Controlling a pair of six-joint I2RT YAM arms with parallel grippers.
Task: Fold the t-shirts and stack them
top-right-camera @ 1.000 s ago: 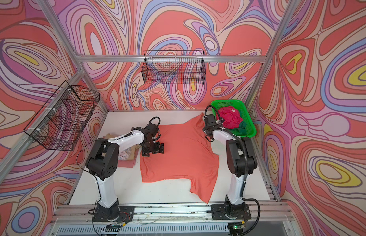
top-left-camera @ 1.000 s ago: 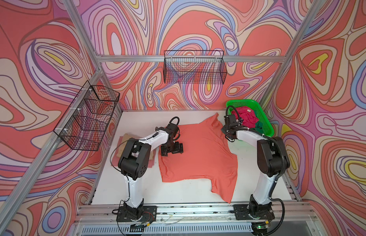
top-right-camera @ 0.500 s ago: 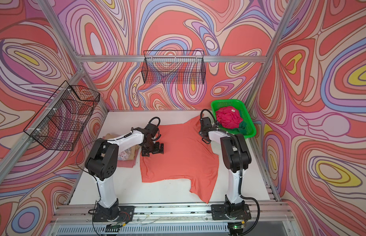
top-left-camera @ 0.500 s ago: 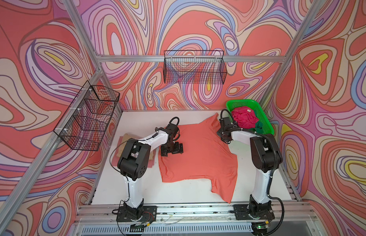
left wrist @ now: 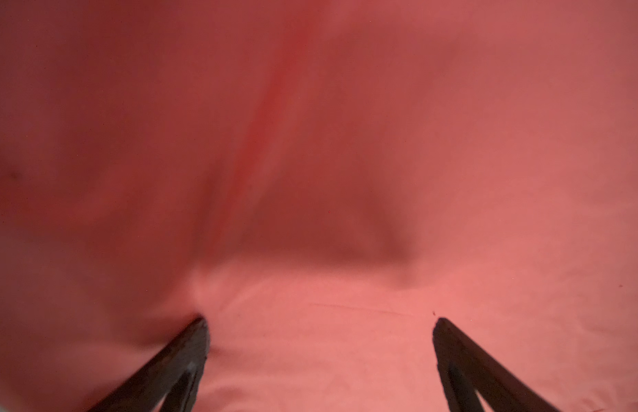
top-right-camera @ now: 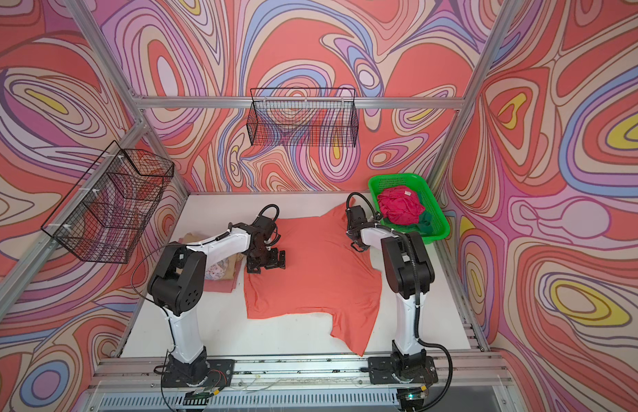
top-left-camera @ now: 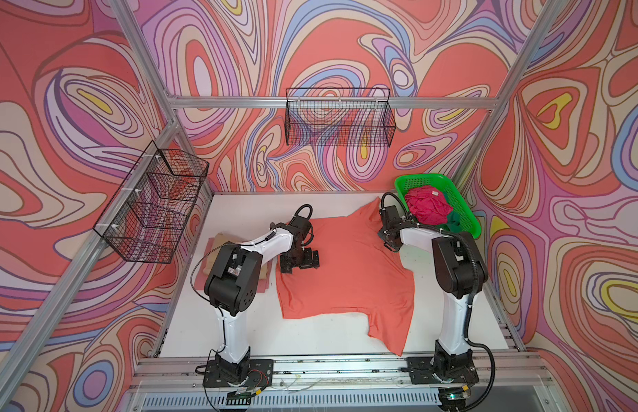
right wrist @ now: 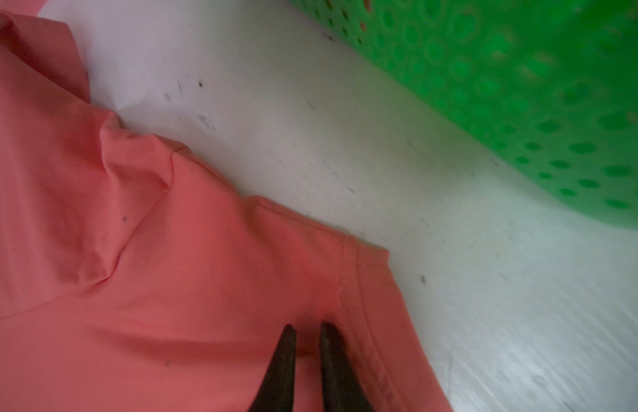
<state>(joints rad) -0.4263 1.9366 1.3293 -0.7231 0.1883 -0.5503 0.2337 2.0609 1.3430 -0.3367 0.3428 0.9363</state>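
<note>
White table (top-left-camera: 310, 342). Coral shirt (top-left-camera: 346, 271) lies spread over its middle, one flap trailing to the front edge. Green basket (top-left-camera: 422, 179) in the back right corner, magenta shirt (top-left-camera: 426, 207) heaped inside. Folded shirts (top-left-camera: 221, 242) by the left edge. Left gripper (left wrist: 319, 323): jaws wide apart, tips resting on the coral shirt's left side, nothing gripped. Right gripper (right wrist: 307, 330): nearly closed, pinching a cloth fold at the hem near the basket.

On the table (top-left-camera: 239, 331) a spread t-shirt (top-left-camera: 346, 271) lies centrally, a basket (top-left-camera: 466, 211) of crumpled shirts (top-left-camera: 426, 208) behind-right, folded shirts (top-left-camera: 217, 240) left.
</note>
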